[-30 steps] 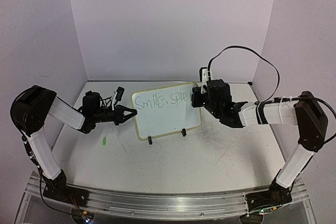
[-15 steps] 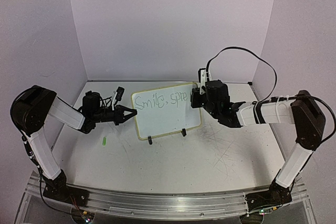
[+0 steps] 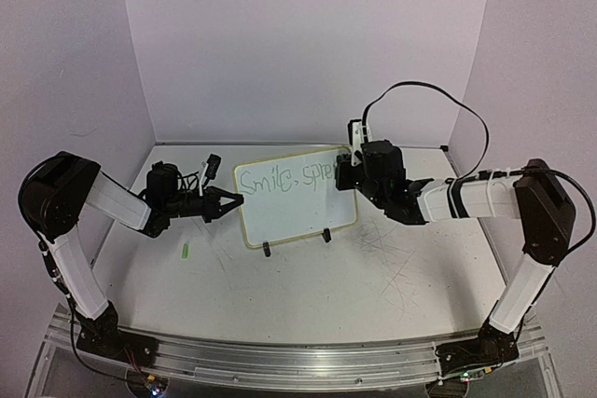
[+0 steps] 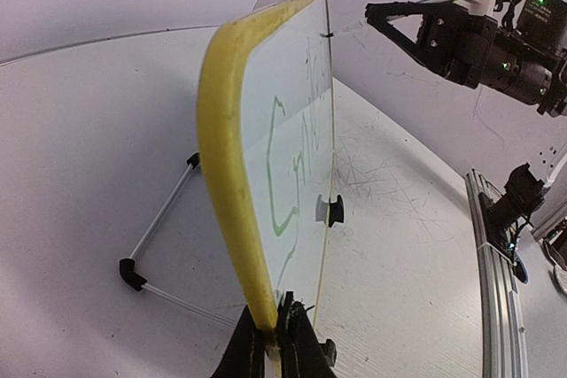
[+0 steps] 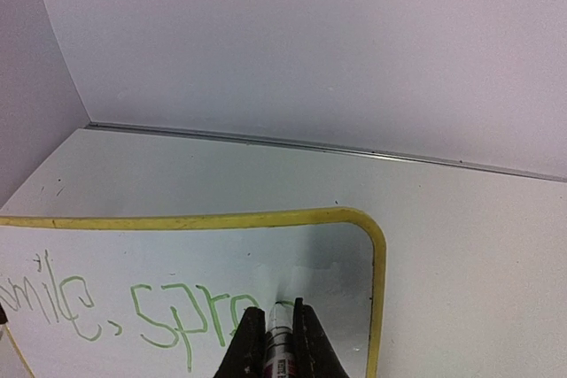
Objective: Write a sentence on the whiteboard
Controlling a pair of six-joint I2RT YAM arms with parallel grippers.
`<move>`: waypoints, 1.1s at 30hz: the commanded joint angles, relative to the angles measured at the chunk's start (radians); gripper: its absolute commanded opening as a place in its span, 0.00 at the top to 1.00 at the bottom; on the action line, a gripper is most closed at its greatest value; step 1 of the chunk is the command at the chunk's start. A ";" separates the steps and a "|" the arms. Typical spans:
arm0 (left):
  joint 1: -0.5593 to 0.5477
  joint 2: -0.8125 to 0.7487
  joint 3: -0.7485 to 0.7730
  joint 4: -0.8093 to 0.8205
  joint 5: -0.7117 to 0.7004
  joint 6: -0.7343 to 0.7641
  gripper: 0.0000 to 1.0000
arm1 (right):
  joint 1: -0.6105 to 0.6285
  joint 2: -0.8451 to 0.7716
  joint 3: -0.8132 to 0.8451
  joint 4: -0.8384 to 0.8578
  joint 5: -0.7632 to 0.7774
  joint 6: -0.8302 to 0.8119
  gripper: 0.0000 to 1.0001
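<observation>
The whiteboard stands tilted on the table, yellow-framed, on two black feet. My left gripper is shut on its left edge; in the left wrist view the fingers pinch the yellow frame at the left gripper. The sentence reads "Smile, spre" in light green along the top line. My right gripper is at the board's upper right corner, shut on a marker. The marker's tip touches the whiteboard just right of the sentence, ahead of the right gripper.
A small green cap lies on the table left of the board's front. The board's wire stand props it from behind. Purple walls close in the back and sides. A metal rail runs along the near edge.
The right gripper with the marker has shifted slightly left and up along the board's top right. The left gripper and the board have not moved.
</observation>
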 commanded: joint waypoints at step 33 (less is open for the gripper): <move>0.005 0.014 -0.010 -0.098 -0.096 0.111 1.00 | -0.010 0.002 0.060 0.000 0.065 -0.034 1.00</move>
